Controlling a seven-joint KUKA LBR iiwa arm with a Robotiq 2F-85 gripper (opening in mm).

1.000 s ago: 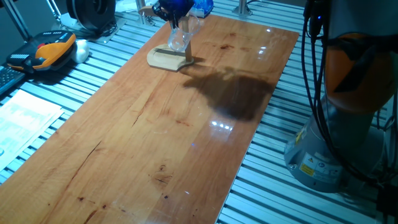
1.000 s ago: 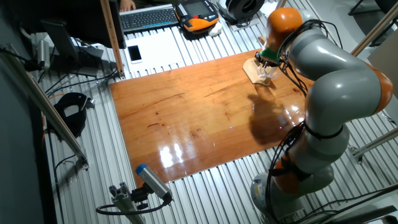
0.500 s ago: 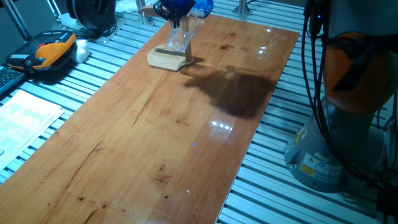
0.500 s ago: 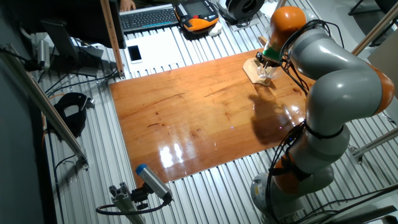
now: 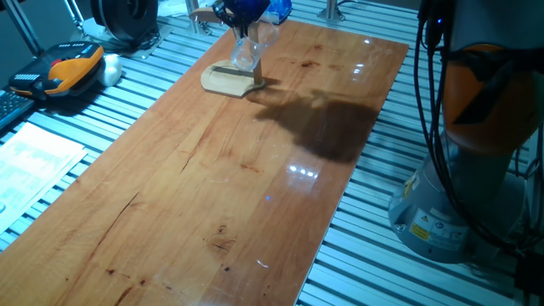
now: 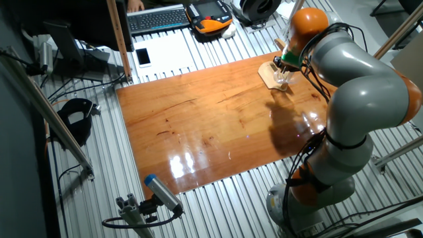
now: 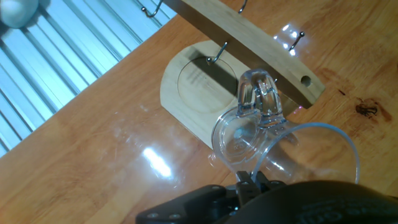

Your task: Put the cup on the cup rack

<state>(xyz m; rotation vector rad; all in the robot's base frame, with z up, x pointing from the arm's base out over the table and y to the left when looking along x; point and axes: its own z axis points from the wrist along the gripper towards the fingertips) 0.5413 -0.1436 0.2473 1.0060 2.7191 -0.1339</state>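
Note:
The cup is a clear glass mug, and its handle lies right against the wooden post of the cup rack. The post carries small metal hooks. I cannot tell whether the handle sits on a hook. The rack's flat base lies on the wooden table under the cup. My gripper is shut on the cup's rim from above. In one fixed view the cup hangs under the blue gripper, just above the rack base. In the other fixed view the rack stands at the table's far right corner.
An orange-black handset and a white sheet lie left of the wooden board. The arm's own base stands to the right. A keyboard and a phone lie beyond the far edge.
The wrist has shifted slightly to the right in the other fixed view, with the cup still held at the rack post. Nothing else moved.

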